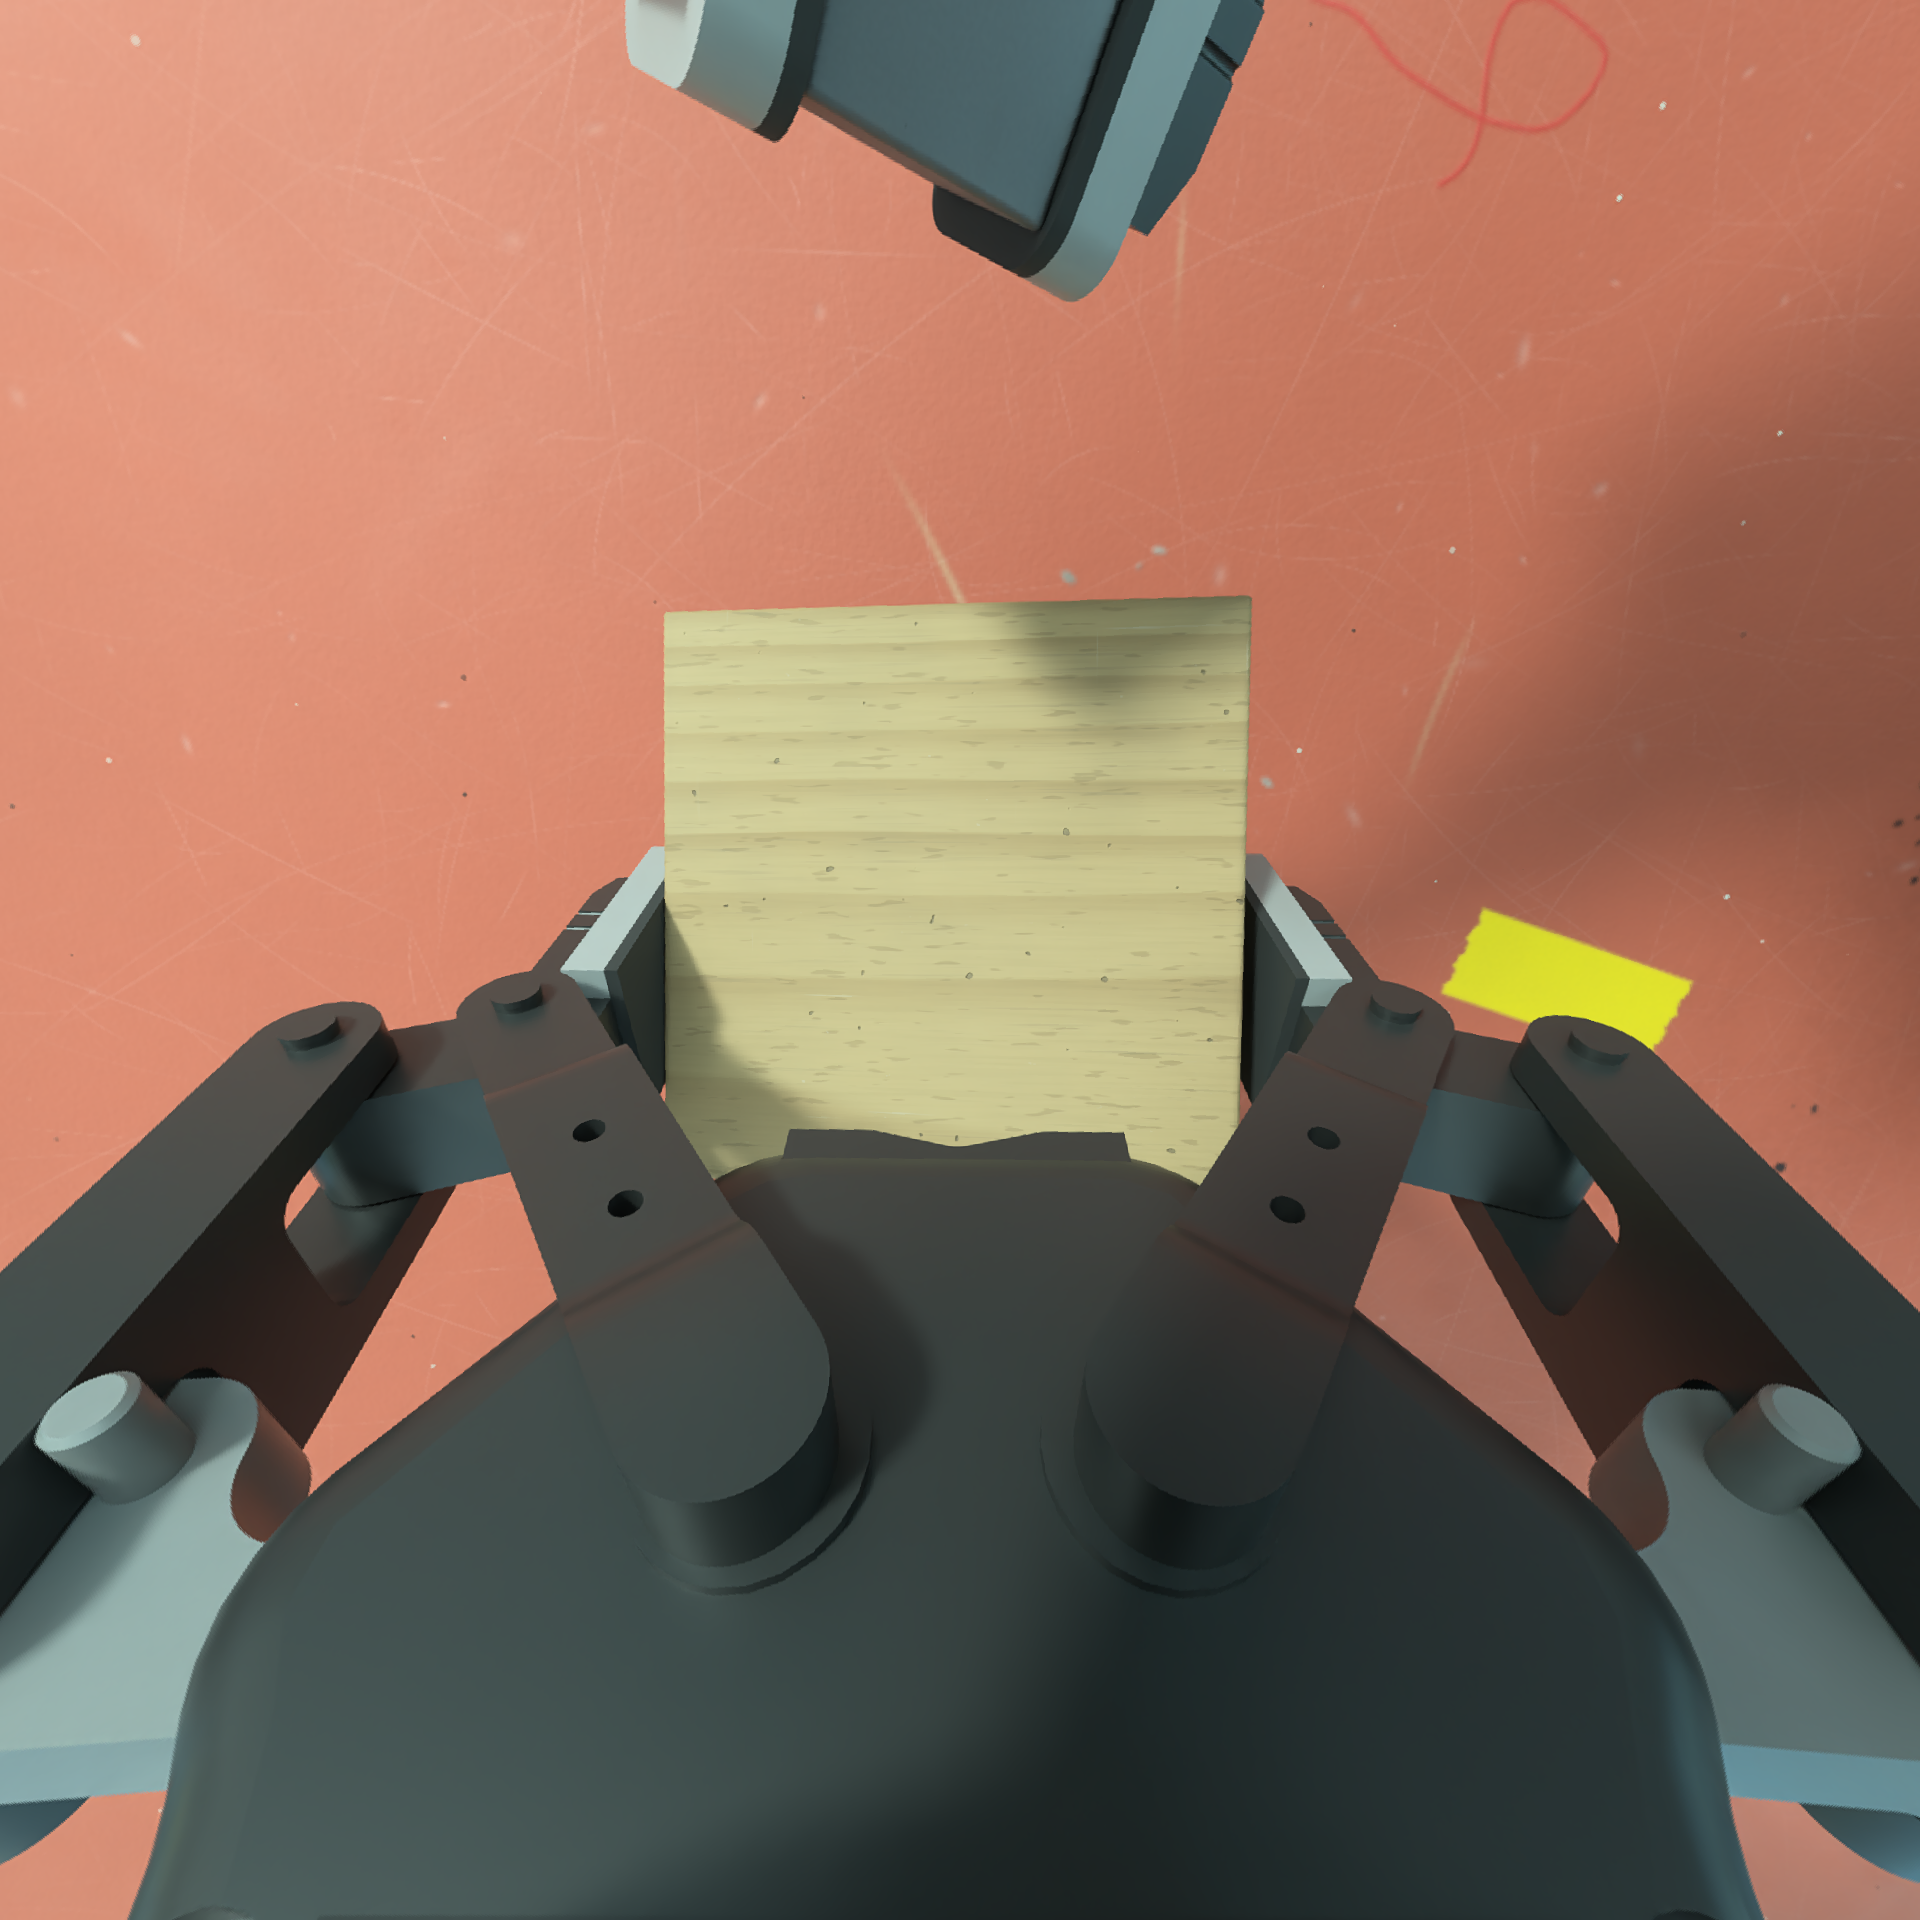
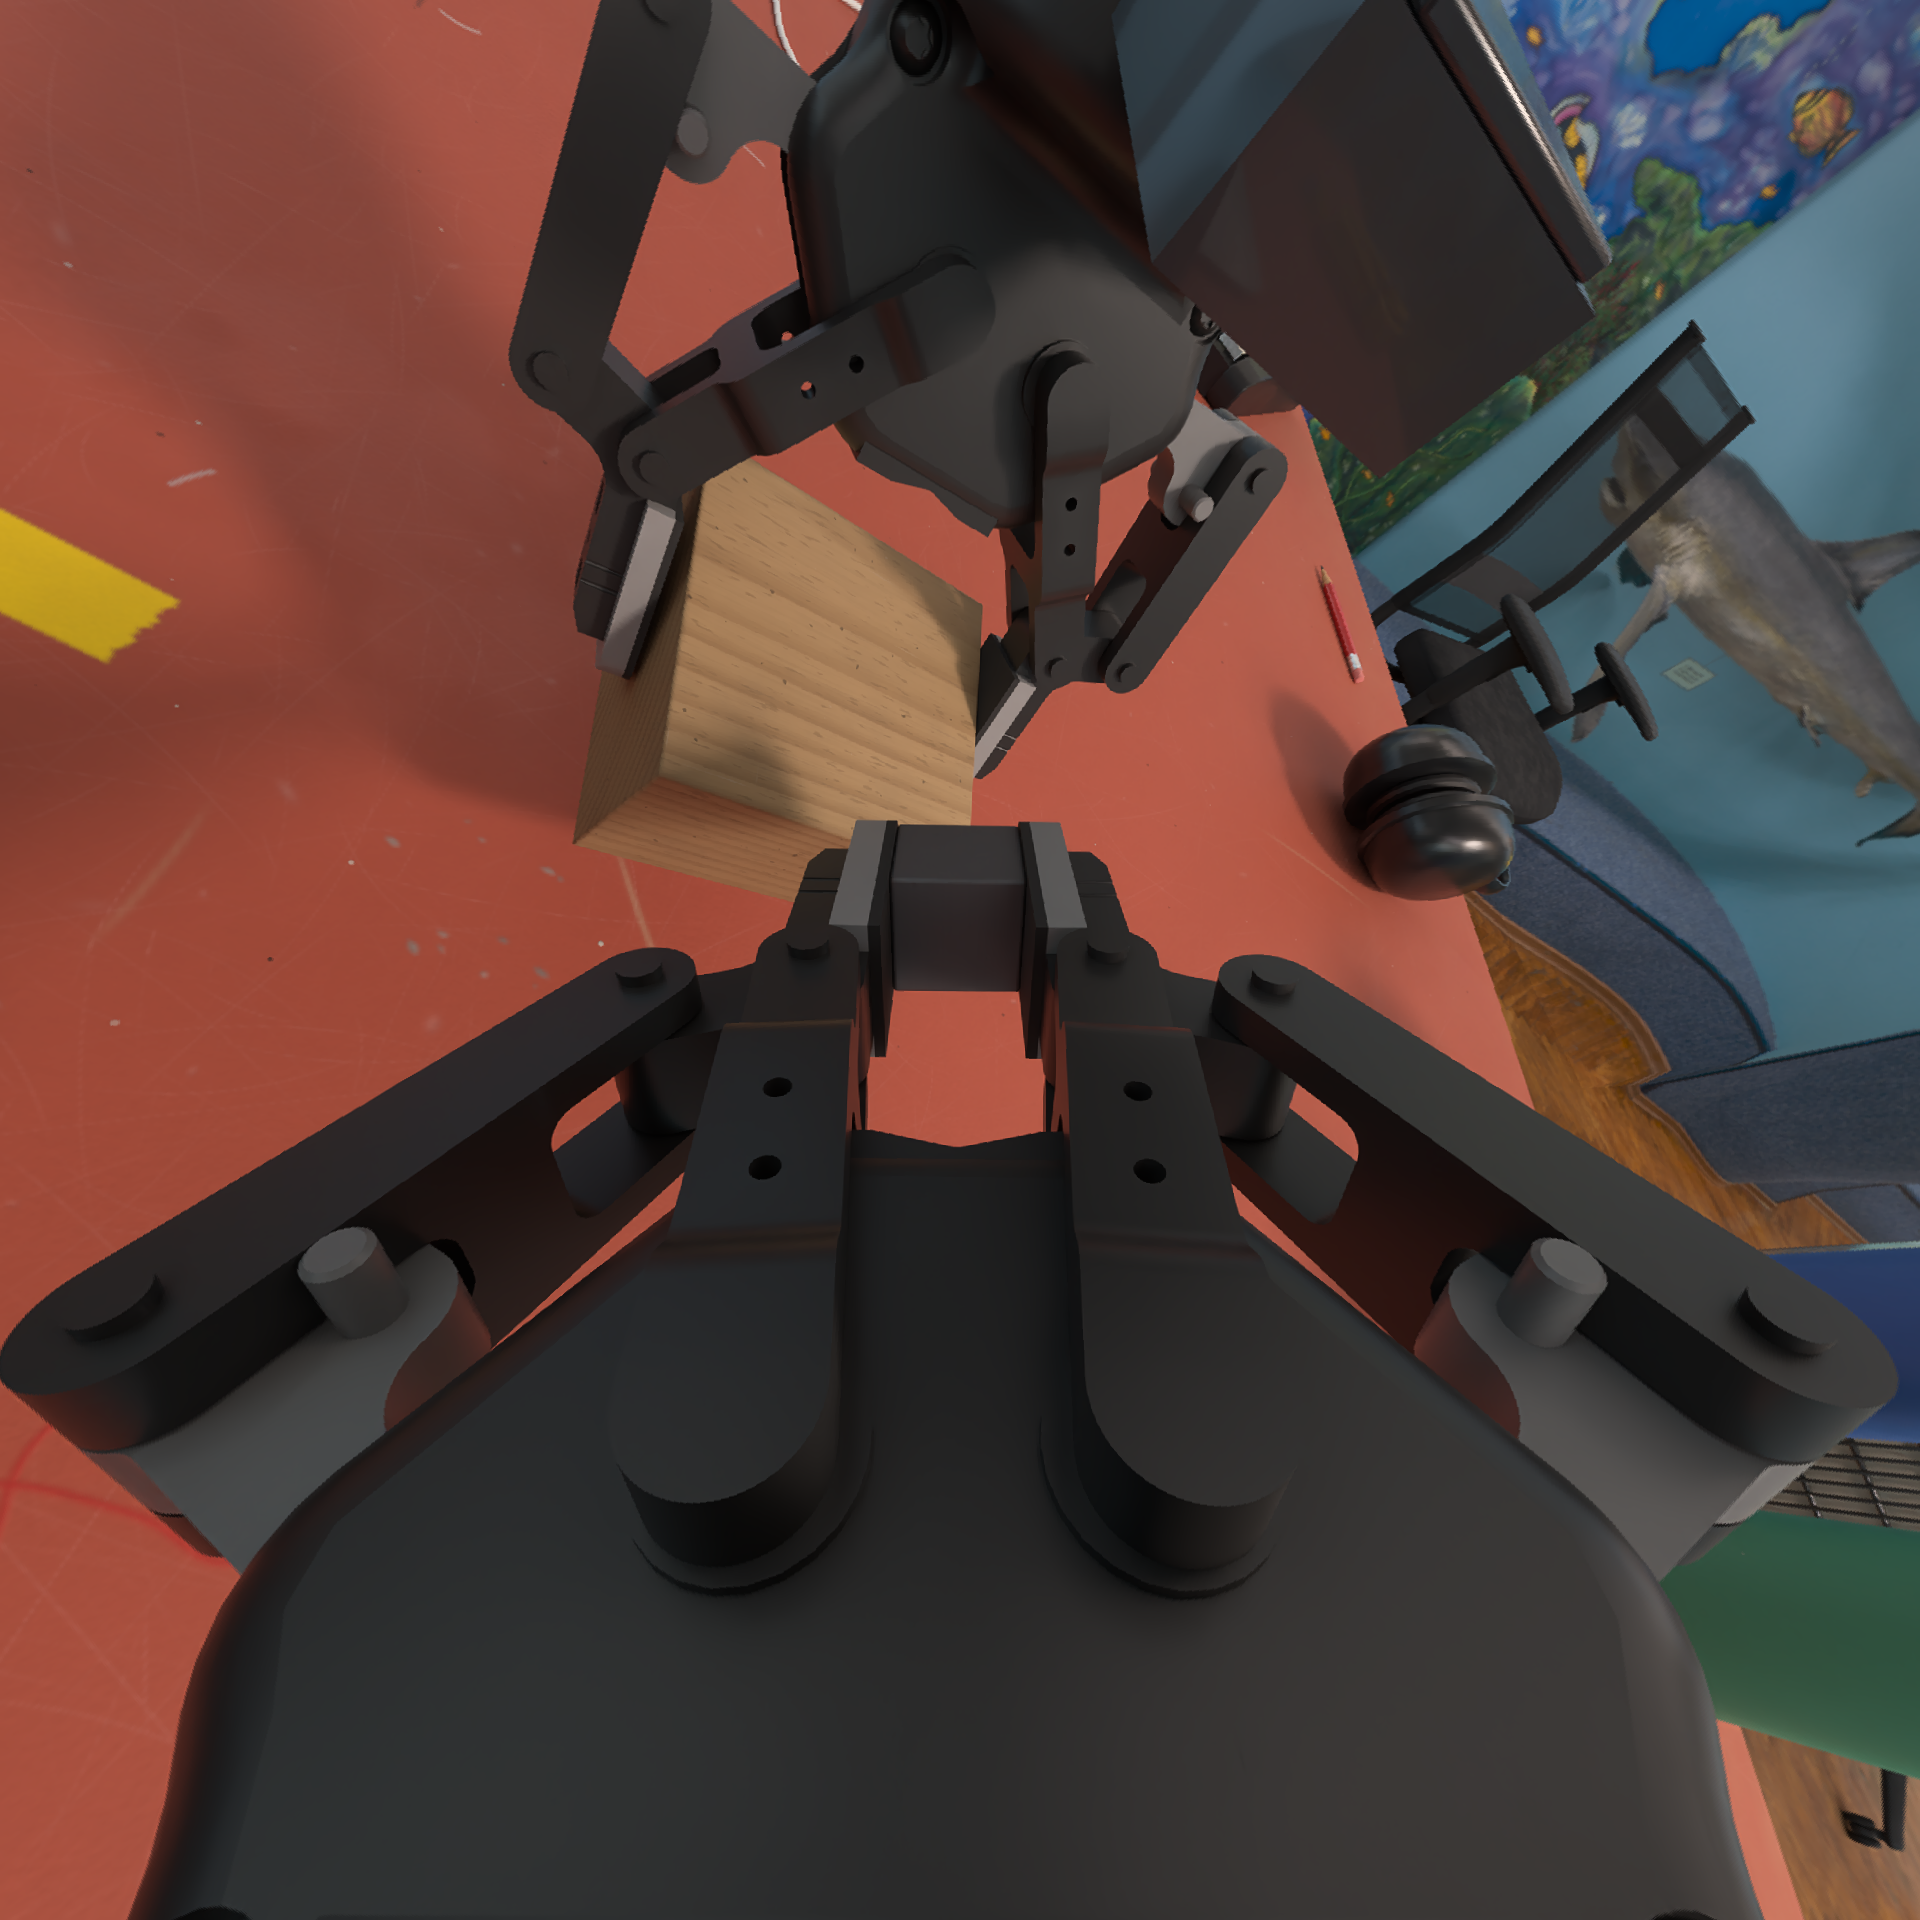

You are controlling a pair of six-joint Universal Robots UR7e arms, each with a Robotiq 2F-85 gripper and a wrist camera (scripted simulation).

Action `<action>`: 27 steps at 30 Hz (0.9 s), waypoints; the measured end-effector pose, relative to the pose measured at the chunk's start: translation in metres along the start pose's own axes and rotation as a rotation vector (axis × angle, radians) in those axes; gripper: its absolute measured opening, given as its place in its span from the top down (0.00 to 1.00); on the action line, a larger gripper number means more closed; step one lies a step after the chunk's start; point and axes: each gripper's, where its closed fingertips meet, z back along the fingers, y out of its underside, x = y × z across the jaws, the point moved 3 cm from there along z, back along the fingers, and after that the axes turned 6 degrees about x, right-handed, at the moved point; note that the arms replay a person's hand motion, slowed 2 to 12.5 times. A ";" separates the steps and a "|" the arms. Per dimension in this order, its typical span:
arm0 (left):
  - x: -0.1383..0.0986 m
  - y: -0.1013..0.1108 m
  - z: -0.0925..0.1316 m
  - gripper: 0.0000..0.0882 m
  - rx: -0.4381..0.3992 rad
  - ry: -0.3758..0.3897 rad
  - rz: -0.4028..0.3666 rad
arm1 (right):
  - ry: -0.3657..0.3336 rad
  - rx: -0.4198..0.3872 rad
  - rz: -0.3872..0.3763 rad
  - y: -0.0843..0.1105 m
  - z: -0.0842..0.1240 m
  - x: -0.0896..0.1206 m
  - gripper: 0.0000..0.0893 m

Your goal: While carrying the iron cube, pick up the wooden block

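Scratched salmon-red tabletop [image 1: 416, 520] under both arms. Left gripper [image 1: 954, 966] has its fingers clamped on the two sides of the pale square wooden block [image 1: 954, 862]. Right gripper [image 2: 956, 914], just beside that block [image 2: 810, 675], pinches the small dark grey iron cube [image 2: 954, 904]. Yellow tape strip [image 1: 1569, 977] lies near the block on the tabletop

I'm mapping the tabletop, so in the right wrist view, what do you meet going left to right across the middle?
Yellow tape strip → wooden block held in the left claw → red pencil → black knob-like object at the table edge.
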 end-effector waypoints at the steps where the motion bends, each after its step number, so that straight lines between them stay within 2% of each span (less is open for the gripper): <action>1: 0.000 0.000 0.000 0.10 -0.001 0.000 0.000 | -0.001 0.000 -0.001 0.000 0.000 0.000 0.78; 13: 0.000 0.000 -0.001 0.10 0.002 0.002 -0.003 | -0.001 0.005 0.005 0.001 0.000 0.000 0.78; 27: -0.002 -0.001 -0.003 0.10 0.028 0.024 -0.009 | 0.010 0.048 0.041 0.000 -0.001 0.002 0.78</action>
